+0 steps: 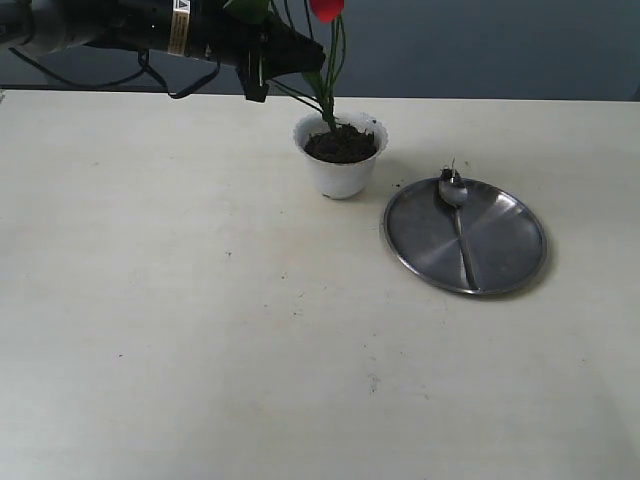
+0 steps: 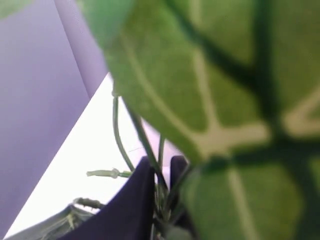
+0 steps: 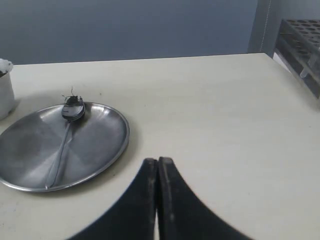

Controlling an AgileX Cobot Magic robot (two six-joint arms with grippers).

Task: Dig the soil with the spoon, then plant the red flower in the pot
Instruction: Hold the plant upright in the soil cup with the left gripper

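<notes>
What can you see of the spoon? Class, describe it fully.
The spoon is slim, shiny steel with a long thin handle. It lies flat on the round steel plate, bowl near the rim closest to the white pot, handle running across the middle. Dark soil crumbs with fibres cling to the bowl. Nothing grips it.

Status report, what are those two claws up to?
Left gripper shut on red flower, stems in soil of pot. Right gripper shut, empty. Spoon on plate, out of the way.
</notes>
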